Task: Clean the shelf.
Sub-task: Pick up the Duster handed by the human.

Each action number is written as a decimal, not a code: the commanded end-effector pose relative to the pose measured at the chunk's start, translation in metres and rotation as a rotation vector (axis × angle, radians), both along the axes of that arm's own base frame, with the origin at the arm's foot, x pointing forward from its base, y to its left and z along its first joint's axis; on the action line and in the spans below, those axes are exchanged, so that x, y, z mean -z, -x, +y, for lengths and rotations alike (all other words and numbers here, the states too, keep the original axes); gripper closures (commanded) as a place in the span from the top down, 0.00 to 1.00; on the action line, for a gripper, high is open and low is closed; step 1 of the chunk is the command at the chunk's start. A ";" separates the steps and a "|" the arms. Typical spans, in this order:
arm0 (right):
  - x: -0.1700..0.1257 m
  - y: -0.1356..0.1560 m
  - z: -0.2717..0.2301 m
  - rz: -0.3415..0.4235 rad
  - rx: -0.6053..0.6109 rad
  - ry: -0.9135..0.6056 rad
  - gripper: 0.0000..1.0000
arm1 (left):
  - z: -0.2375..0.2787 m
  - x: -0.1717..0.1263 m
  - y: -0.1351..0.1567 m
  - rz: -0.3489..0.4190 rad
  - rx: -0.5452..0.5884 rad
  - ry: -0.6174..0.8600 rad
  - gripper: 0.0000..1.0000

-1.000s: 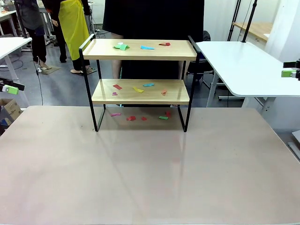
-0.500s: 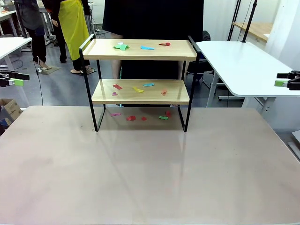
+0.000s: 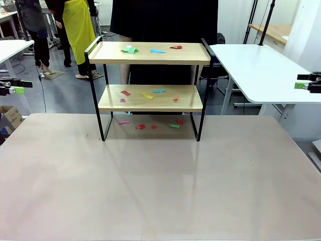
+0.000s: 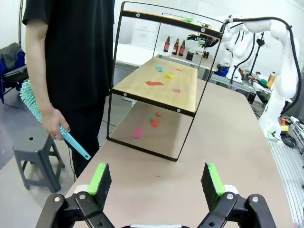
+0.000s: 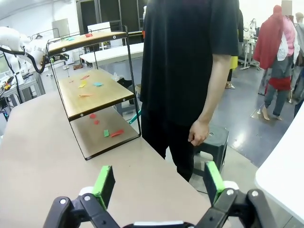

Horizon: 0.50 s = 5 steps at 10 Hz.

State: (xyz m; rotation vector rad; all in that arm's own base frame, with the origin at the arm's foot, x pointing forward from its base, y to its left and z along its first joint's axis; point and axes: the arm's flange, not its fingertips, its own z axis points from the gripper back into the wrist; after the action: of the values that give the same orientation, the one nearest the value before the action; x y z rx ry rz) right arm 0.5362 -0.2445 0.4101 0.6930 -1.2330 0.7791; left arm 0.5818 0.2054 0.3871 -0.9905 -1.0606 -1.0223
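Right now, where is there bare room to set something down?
The table in front of the shelf is bare from side to side. It is crowded where coloured scraps dot both shelf levels and the table beneath them.

Bright, even overhead light; faint glare on the table (image 3: 190, 175).

Lab room, grey floor (image 3: 65, 93)
A white side table (image 3: 261, 70) stands at right; a dark stool (image 4: 31, 142); brown bottles (image 4: 175, 46) far off.

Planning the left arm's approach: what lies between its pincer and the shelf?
Nothing but bare tabletop, seen in the left wrist view between the open left pincer and the shelf.
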 end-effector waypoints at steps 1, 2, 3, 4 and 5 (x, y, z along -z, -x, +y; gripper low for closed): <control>0.001 0.000 0.000 -0.035 0.012 0.023 1.00 | 0.002 -0.001 -0.007 -0.055 0.006 0.034 1.00; 0.001 0.000 0.000 -0.035 0.017 0.026 1.00 | 0.002 0.002 -0.007 -0.061 0.012 0.040 1.00; 0.001 0.000 0.000 -0.031 0.018 0.026 1.00 | 0.002 0.005 -0.008 -0.074 0.012 0.043 1.00; 0.001 -0.001 -0.001 -0.029 0.018 0.027 1.00 | 0.003 0.007 -0.009 -0.076 0.009 0.050 1.00; 0.001 -0.001 -0.001 -0.027 0.021 0.027 1.00 | 0.002 0.006 -0.008 -0.071 0.009 0.059 1.00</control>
State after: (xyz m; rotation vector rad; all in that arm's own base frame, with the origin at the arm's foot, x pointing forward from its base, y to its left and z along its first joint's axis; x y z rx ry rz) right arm 0.5360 -0.2472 0.4094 0.6791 -1.2343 0.7752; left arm 0.5881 0.2066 0.3780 -0.9937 -1.1076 -1.0318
